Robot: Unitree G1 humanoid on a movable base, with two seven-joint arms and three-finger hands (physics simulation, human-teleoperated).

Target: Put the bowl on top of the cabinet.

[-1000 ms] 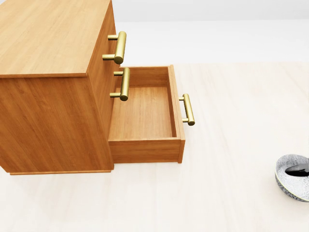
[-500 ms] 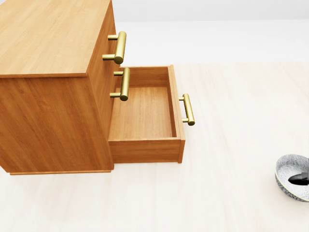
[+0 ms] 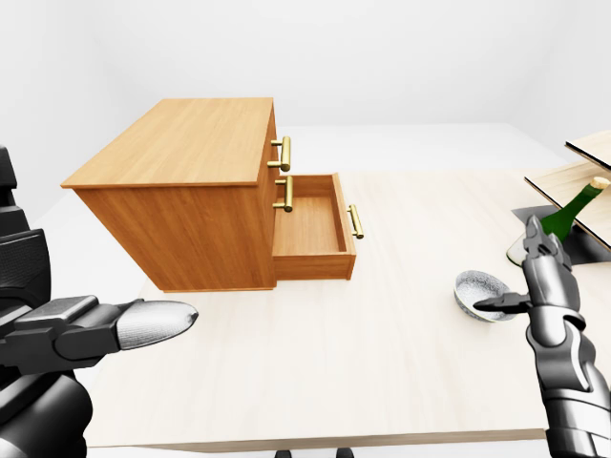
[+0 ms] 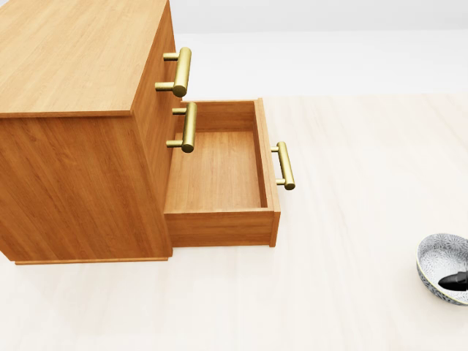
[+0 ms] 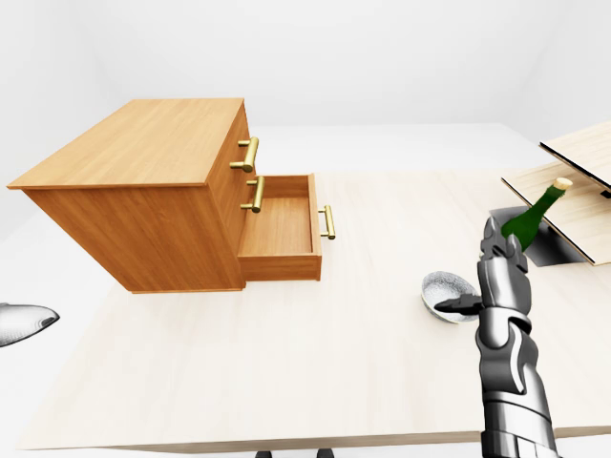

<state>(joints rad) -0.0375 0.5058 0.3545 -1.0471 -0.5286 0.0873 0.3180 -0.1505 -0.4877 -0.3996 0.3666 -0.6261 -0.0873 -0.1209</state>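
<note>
The patterned grey-white bowl (image 3: 477, 289) sits on the pale table, far right of the wooden cabinet (image 3: 186, 143); it shows at the head view's right edge as bowl (image 4: 436, 257). My right hand (image 3: 498, 305) stands upright beside the bowl, open, one dark finger reaching over its near rim into the hollow. The cabinet's flat top (image 4: 73, 51) is bare and its lowest drawer (image 4: 219, 168) is pulled out, with nothing in it. My left hand (image 3: 153, 322) hovers low at the left, fingers stretched out, holding nothing.
A green bottle (image 5: 531, 217) stands just beyond my right hand, beside a dark recess (image 3: 563, 243) and pale wooden boards (image 3: 582, 176) at the right. Brass handles (image 4: 180, 71) stick out from the cabinet's drawer side. The table's near edge (image 3: 315, 441) runs along the bottom.
In the head view my right hand's dark fingertip has slid down inside the bowl toward its lower right rim. The bowl, cabinet and camera have not moved.
</note>
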